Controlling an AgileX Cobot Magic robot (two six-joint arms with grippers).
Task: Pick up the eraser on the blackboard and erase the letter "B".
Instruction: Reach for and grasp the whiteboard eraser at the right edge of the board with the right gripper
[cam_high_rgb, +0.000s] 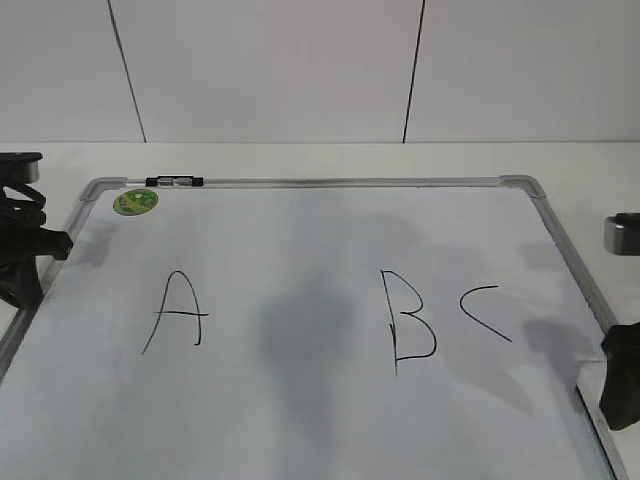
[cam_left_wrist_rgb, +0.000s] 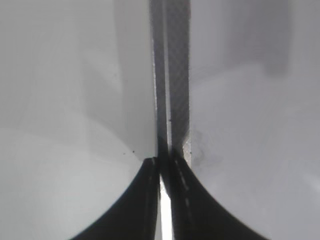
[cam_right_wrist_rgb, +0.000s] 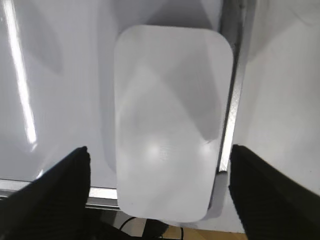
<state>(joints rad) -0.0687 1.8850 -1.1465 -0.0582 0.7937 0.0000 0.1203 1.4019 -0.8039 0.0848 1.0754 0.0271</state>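
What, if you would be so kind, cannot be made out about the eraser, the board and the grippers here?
- Eraser: out of the exterior frame; lettering too faint in the right wrist view.
- Blackboard: near edge cut off in the exterior view.
- Green sticker: print too small.
- Left gripper: blurred close-up of shut fingers.

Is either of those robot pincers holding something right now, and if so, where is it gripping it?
Nothing is held. The right pincer is open, its fingers spread wide either side of the eraser without touching it. The left pincer is shut on nothing over the blackboard frame.
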